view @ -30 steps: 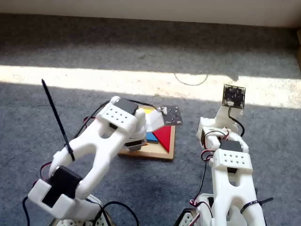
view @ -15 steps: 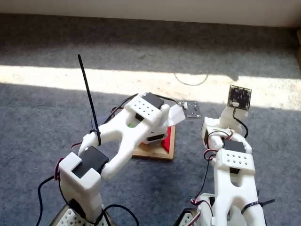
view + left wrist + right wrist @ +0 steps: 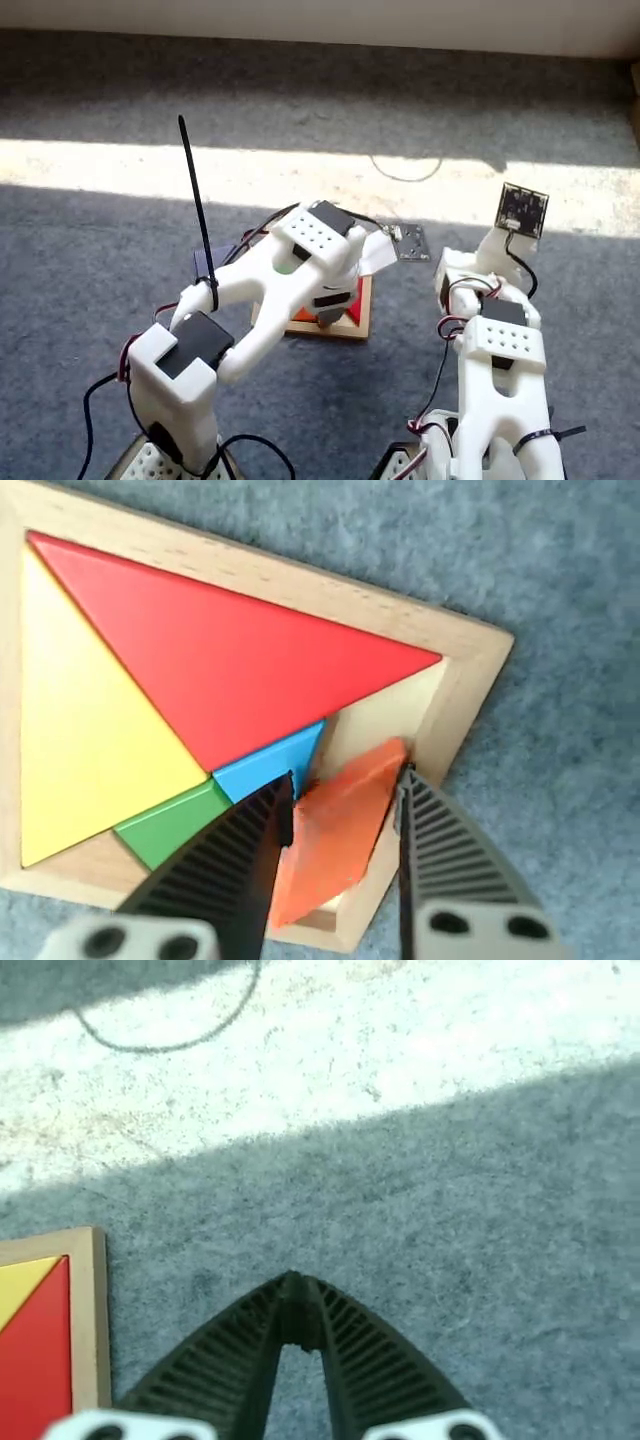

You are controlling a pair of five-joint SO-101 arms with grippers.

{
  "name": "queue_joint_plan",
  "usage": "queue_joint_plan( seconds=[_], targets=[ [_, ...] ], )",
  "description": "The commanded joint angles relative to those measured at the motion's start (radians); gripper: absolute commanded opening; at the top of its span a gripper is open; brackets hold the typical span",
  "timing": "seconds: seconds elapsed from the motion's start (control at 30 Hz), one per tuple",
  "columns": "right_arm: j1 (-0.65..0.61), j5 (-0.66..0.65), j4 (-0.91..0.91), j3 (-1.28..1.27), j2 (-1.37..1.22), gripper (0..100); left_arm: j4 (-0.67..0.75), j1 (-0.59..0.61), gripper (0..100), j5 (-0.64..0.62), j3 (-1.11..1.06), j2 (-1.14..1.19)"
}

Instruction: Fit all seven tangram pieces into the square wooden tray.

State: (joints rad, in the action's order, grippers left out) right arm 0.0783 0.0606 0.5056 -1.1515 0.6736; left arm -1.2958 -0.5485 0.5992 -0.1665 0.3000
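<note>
Tray (image 3: 470, 695) on the carpet (image 3: 560, 560) has red (image 3: 230, 670), yellow (image 3: 80, 720), blue (image 3: 265, 770) and green (image 3: 170, 825) pieces seated. The orange piece (image 3: 335, 840), pinched by the left gripper (image 3: 345, 780), tilts over the bare corner; seating it, and probably two more, remains. The right gripper (image 3: 297, 1290), pressed together, hovers nearby.

One square wooden tray (image 3: 470, 695) and five flat coloured tangram pieces show: one large red triangle (image 3: 240, 660), one large yellow triangle (image 3: 90, 710), one small blue triangle (image 3: 262, 772), one green piece (image 3: 170, 825) and one orange piece (image 3: 335, 830). A dark bluish shape (image 3: 212, 262) left of centre in the high view may be a sixth, but it is mostly hidden. Two white plastic robot arms fill that view's bottom: the left arm (image 3: 250, 290) and the right arm (image 3: 500, 370).
</note>
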Motion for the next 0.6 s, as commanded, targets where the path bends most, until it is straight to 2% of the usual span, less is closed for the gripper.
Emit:
queue_joint_plan(
  seconds=[0.0, 0.17, 0.3, 0.47, 0.57],
  targets=[
    [0.012, 0.009, -0.022, 0.016, 0.036, 0.5, -0.017, -0.024, 18, -0.008, 0.022, -0.018],
    [0.012, 0.009, -0.022, 0.016, 0.036, 0.5, -0.032, -0.024, 18, -0.011, 0.015, -0.088],
    [0.012, 0.009, -0.022, 0.016, 0.036, 0.5, -0.046, 0.001, 18, -0.061, 0.016, -0.222],
    [0.012, 0.009, -0.022, 0.016, 0.036, 0.5, -0.089, 0.108, 18, -0.060, 0.012, -0.315],
    [0.012, 0.009, -0.022, 0.016, 0.036, 0.5, -0.063, 0.179, 17, -0.060, -0.045, -0.317]
  ],
)
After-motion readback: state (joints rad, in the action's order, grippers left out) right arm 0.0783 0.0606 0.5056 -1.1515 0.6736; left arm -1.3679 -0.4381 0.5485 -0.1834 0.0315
